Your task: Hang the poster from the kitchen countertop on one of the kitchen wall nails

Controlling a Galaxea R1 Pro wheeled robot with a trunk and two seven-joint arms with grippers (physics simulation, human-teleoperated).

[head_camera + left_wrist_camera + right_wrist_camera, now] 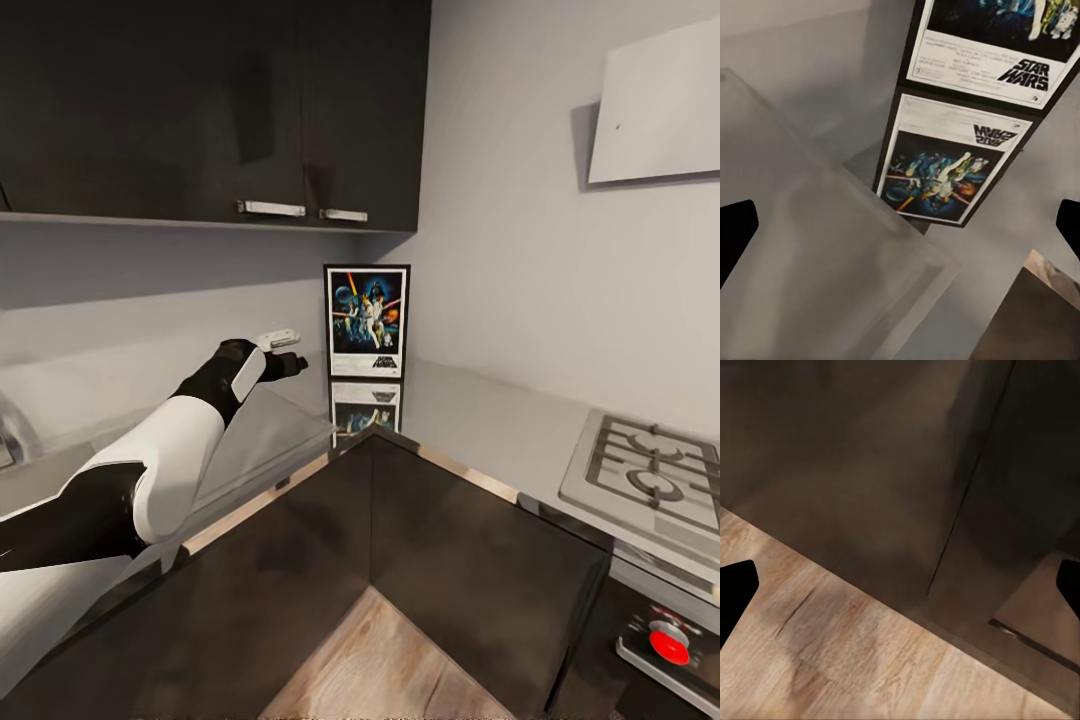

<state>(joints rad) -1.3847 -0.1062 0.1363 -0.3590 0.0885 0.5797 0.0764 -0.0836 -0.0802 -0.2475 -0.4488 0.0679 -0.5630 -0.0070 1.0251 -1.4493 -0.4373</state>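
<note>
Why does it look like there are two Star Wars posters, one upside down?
In the head view, the poster stands upright in the corner and the glossy kitchen countertop mirrors it just below. In the left wrist view, the same reflection lies under the poster, its logo flipped, slightly soft. In the right wrist view, dim cabinet fronts show blurry shading over the wood floor.

Left arm: white-and-black, stretched forward, wrist level | black two-finger left gripper (290, 365): fingers spread wide apart, empty | black two-finger right gripper (900, 585): fingers spread wide, empty
</note>
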